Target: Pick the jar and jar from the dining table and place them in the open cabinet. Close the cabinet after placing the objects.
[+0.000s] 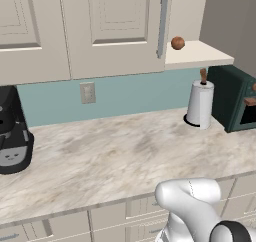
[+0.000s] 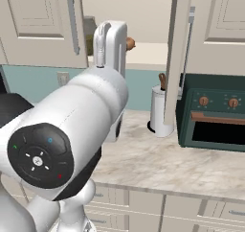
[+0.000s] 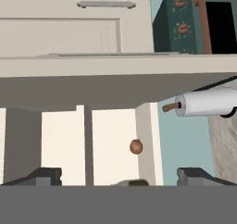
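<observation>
Beige cabinet (image 1: 120, 26) stands open ahead of you, its cream shelf (image 1: 197, 53) carrying a small orange-brown ball (image 1: 177, 43). Your gripper (image 3: 120, 177) is spread wide and holds nothing, raised at the cabinet mouth in the right base view. Between its tips the hand view shows a rounded lid-like shape (image 3: 132, 183), possibly a jar just set down; it's too cropped to be sure. I'd judge you're in the placing step, so next you should back out clear and find the second jar or the door handle (image 1: 162, 26). The right base view shows the open door (image 2: 179, 53) edge-on above the green toaster oven (image 2: 213, 113).
</observation>
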Tool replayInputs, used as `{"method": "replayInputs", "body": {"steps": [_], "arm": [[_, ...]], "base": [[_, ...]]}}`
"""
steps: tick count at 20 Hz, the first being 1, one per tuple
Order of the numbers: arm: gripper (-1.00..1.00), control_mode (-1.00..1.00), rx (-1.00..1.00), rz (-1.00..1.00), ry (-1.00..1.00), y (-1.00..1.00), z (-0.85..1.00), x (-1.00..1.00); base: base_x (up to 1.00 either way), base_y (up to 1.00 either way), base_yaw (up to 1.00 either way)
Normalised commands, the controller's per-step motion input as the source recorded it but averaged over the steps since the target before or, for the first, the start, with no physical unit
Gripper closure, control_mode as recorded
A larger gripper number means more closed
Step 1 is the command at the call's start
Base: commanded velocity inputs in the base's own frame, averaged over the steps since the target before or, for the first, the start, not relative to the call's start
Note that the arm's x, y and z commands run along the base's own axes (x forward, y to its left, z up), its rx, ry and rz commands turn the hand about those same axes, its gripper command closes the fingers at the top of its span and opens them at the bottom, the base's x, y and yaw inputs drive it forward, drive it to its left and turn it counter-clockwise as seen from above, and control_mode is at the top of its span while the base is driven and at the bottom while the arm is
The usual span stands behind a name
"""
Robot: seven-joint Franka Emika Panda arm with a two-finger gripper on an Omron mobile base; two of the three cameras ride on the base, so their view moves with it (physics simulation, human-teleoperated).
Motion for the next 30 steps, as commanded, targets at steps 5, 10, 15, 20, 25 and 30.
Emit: {"method": "replayInputs", "body": {"steps": [5, 10, 15, 20, 25, 30], "arm": [[-1.0, -1.0, 0.0, 0.0, -0.02, -0.23, -0.07, -0.01], [-1.0, -1.0, 0.0, 0.0, -0.08, -0.24, -0.17, 0.0], [-1.0, -1.0, 0.0, 0.0, -0.09, -0.25, -0.19, 0.0], [-1.0, -1.0, 0.0, 0.0, -0.05, -0.19, -0.15, 0.01], [-1.0, -1.0, 0.0, 0.0, -0.05, -0.18, -0.21, 0.05], [-1.0, -1.0, 0.0, 0.07, -0.01, -0.22, -0.21, 0.1]], "base": [[0.0, 0.0, 0.0], [0.0, 0.0, 0.0], [0.0, 0.0, 0.0], [0.0, 0.0, 0.0], [0.0, 0.0, 0.0], [0.0, 0.0, 0.0]]}}
